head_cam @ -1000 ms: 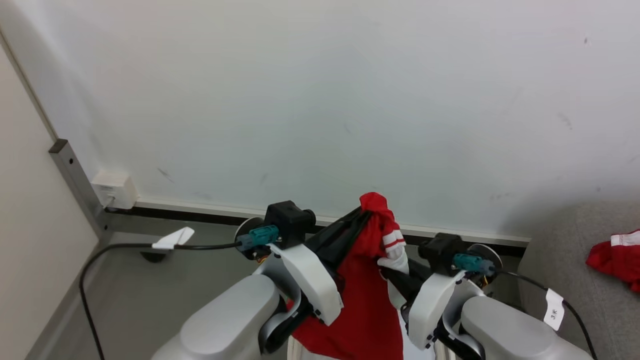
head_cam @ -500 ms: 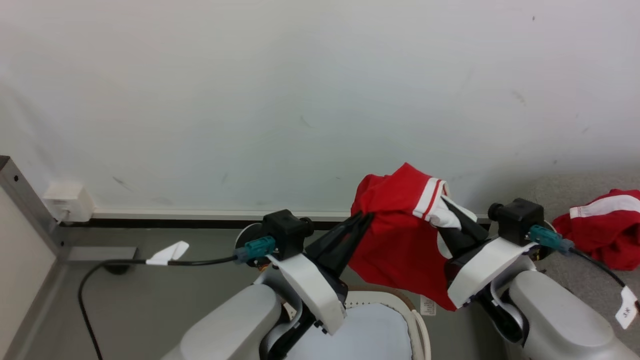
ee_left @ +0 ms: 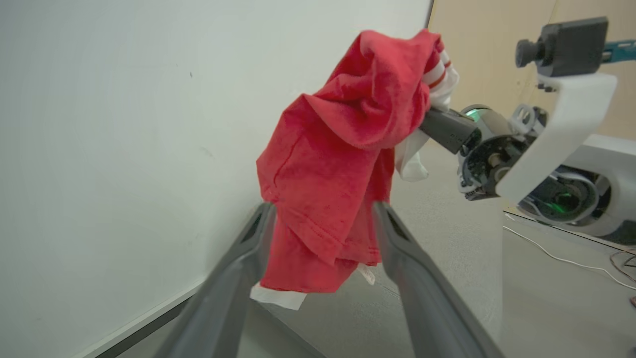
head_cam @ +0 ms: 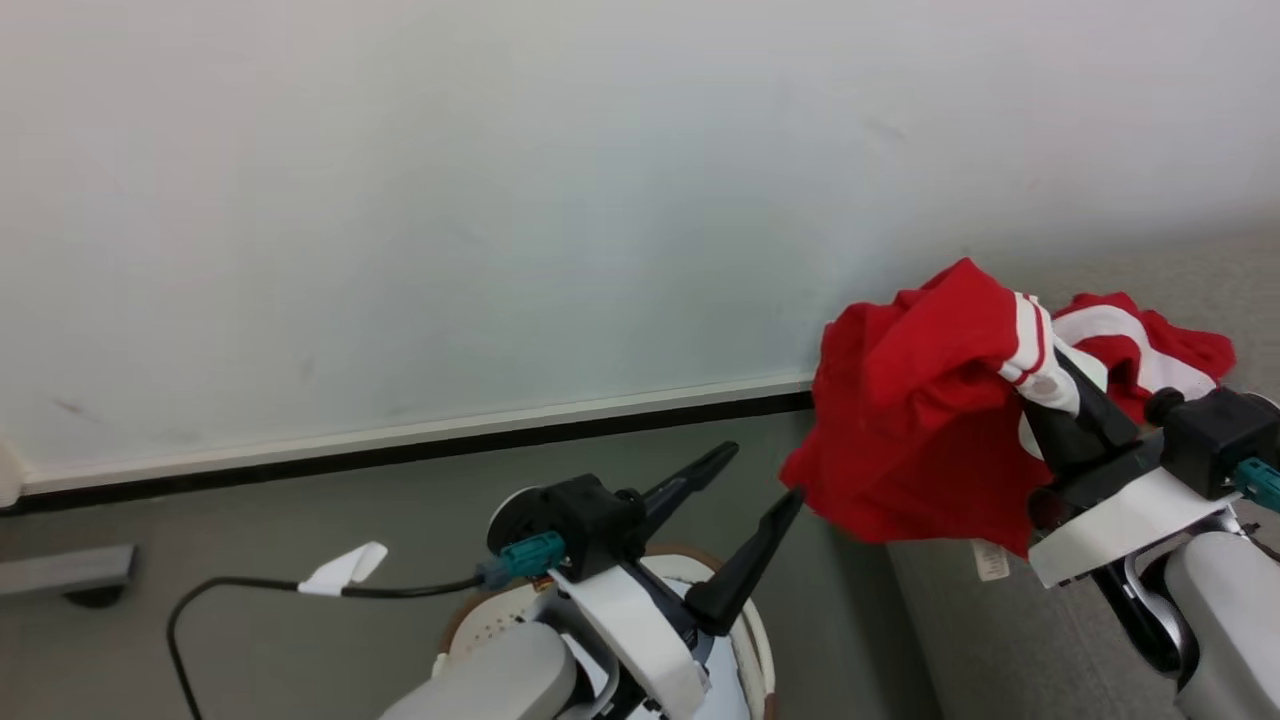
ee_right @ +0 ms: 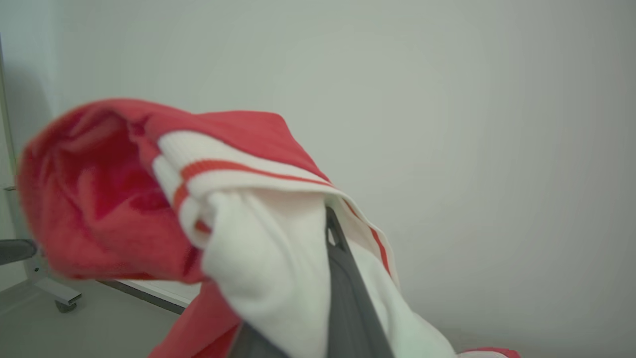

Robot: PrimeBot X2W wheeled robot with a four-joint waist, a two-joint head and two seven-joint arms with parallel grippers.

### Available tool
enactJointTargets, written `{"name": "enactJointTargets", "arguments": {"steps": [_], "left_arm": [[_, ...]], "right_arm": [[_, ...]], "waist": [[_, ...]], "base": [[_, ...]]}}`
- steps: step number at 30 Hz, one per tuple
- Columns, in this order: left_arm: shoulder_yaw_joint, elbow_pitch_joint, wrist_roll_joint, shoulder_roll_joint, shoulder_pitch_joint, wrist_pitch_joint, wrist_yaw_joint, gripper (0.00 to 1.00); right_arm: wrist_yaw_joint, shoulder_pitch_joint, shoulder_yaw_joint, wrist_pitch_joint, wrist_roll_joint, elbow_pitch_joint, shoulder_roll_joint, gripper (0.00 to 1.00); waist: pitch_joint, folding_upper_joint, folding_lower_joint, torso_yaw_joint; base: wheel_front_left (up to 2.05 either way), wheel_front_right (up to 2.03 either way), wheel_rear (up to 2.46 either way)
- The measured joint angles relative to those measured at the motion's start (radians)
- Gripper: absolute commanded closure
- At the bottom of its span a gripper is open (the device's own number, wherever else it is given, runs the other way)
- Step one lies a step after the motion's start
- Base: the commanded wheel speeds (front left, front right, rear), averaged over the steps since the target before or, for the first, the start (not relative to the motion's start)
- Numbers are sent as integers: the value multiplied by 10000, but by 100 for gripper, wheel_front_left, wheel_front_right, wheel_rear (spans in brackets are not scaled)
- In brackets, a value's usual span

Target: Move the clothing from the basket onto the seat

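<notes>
Bright red, white-trimmed fabric garment [head_cam: 910,420], at three o'clock over the edge of the grey upholstered sofa seat [head_cam: 1000,660], hung limp from the clamped right jaws. The left jaws gaped wide, empty. It looked light and floppy, so a bunched fold probably suited gripping.

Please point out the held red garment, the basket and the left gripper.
held red garment [head_cam: 900,420], head view, red fabric.
basket [head_cam: 762,645], head view, white right rim.
left gripper [head_cam: 762,472], head view, midway between fingers.

Grey forearms [head_cam: 490,680], white wrist brackets [head_cam: 630,640], black camera blocks [head_cam: 585,520], teal connectors [head_cam: 525,555], white-tagged black cable [head_cam: 250,585], dark left end effector [head_cam: 762,472].
</notes>
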Motion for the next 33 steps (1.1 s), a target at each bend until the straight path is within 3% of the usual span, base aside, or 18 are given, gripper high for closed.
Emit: {"name": "enactJointTargets", "arguments": {"steps": [7, 17, 26, 33], "left_arm": [[150, -198, 345, 111, 75, -19, 54, 0], [290, -353, 865, 259, 368, -21, -92, 0], [314, -374, 1064, 278, 202, -12, -272, 0], [447, -786, 1133, 721, -396, 276, -314, 0]], "right_arm": [[0, 928, -1047, 2, -704, -918, -209, 100], [0, 2174, -2314, 581, -1580, -2345, 291, 100], [0, 2101, -3208, 1095, -1877, -3202, 324, 100], [0, 978, -4544, 1480, -1877, -3632, -359, 100]], "waist": [[256, 0, 0, -1107], [680, 0, 0, -2396], [1314, 1, 0, -2511], [2509, 0, 1, -2154]], "base": [[0, 0, 0], [0, 0, 0], [0, 0, 0], [0, 0, 0]]}}
